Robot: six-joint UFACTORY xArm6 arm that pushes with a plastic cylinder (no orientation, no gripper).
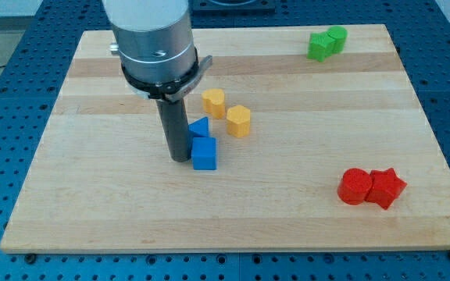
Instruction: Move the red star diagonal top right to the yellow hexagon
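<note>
Camera view: red star (387,188) far right of my tip (180,158), no jaws on end effector.

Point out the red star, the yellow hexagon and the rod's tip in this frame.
red star (387,188), camera view, middle of its top face.
yellow hexagon (239,119), camera view, middle of its top face.
my tip (180,159), camera view, very end of the rod, left of the blue blocks.

Blue triangular block (200,128) half hidden behind rod (arm (151,31) cropped at view's top).
</note>
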